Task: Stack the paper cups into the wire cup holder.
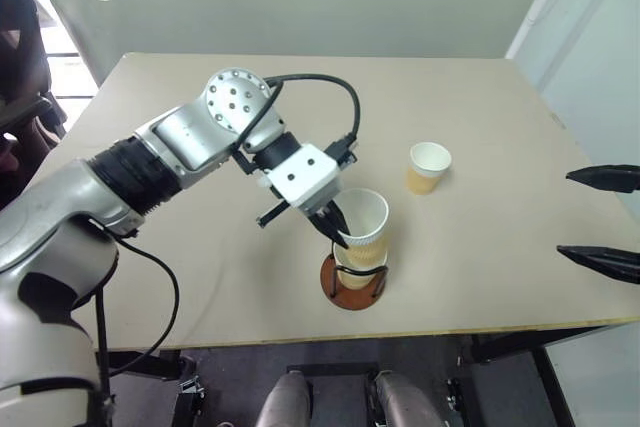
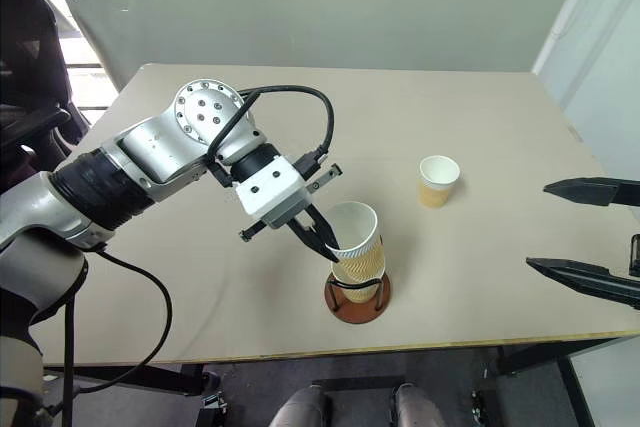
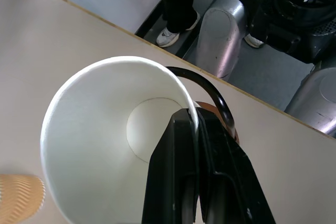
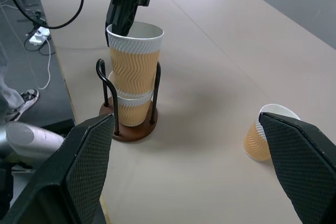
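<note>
Two paper cups are nested in the wire cup holder (image 1: 352,289) near the table's front edge. The upper cup (image 1: 366,215) stands high in the lower cup (image 4: 131,109), between the black wire loops. My left gripper (image 1: 338,235) is shut on the upper cup's rim, one finger inside the cup and one outside, as the left wrist view shows. A third paper cup (image 1: 428,168) stands upright on the table, farther back and to the right. My right gripper (image 1: 566,213) hovers open at the table's right edge with nothing between its fingers (image 4: 84,166).
The tan table (image 1: 200,277) has its front edge just in front of the holder. A dark chair (image 1: 20,57) stands past the table's left side. Cables lie on the floor (image 4: 37,35) by the table.
</note>
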Robot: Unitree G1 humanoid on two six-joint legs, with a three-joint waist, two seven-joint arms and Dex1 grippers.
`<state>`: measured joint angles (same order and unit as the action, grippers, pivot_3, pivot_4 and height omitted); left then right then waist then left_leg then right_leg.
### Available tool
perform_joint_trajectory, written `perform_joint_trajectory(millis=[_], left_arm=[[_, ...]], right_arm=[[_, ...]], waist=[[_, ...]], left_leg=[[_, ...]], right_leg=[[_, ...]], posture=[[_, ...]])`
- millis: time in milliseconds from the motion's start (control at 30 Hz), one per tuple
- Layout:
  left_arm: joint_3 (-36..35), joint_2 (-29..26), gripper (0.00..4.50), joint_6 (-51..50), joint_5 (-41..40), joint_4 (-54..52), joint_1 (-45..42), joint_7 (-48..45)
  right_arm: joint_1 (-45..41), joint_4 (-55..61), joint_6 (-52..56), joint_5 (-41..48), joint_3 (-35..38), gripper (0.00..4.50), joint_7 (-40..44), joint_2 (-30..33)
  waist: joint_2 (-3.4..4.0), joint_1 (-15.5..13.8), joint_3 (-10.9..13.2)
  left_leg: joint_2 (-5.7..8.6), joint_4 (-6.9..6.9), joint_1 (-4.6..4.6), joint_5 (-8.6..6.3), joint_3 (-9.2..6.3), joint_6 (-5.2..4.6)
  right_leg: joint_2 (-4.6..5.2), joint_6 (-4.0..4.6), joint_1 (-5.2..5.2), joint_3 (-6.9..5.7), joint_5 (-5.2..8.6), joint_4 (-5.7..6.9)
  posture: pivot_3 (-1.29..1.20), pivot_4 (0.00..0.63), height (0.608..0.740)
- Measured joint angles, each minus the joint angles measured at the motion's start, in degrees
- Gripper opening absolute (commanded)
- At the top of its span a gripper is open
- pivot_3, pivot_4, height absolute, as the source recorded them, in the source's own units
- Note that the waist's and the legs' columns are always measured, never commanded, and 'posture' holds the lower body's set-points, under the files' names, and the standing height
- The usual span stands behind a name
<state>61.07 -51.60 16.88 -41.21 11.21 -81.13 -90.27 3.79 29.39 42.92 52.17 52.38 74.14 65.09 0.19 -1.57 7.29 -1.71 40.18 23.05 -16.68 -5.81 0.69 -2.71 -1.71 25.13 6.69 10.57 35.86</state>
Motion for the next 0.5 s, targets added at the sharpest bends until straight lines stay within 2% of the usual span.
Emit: perform_joint_trajectory(millis=[300, 367, 500], left_arm=[[-0.14, 0.14, 3.74, -1.82, -0.14, -1.56, 0.05, -0.15], [-2.63, 1.67, 4.40, -1.85, 1.01, -0.39, 0.75, -0.19], [-12.66, 6.31, 4.40, -4.99, 4.19, 5.27, 1.86, -0.18]], right_arm=[[0.22, 0.33, 0.00, 0.41, 0.00, 4.50, -0.08, -0.21], [-0.26, 0.09, -0.16, 0.38, -0.44, 4.50, -0.22, -0.18], [-6.33, -2.86, -4.00, -3.20, -9.03, 4.50, -2.55, 1.82]], waist=[[0.00, -0.01, 0.00], [0.00, -0.05, 0.00], [0.01, 0.11, 0.01]], left_leg=[[0.00, 0.02, 0.00, -0.01, 0.01, -0.02], [0.00, 0.06, 0.01, -0.01, 0.00, -0.02], [-0.02, 0.17, 0.01, -0.03, 0.03, -0.05]], right_leg=[[0.03, -0.05, 0.00, 0.01, -0.01, 0.00], [0.02, -0.04, -0.01, 0.01, -0.01, 0.00], [0.05, -0.16, -0.05, 0.04, -0.15, -0.02]], posture=[[0.00, 0.150, 0.740], [0.00, 0.150, 0.740], [0.00, 0.150, 0.740]])
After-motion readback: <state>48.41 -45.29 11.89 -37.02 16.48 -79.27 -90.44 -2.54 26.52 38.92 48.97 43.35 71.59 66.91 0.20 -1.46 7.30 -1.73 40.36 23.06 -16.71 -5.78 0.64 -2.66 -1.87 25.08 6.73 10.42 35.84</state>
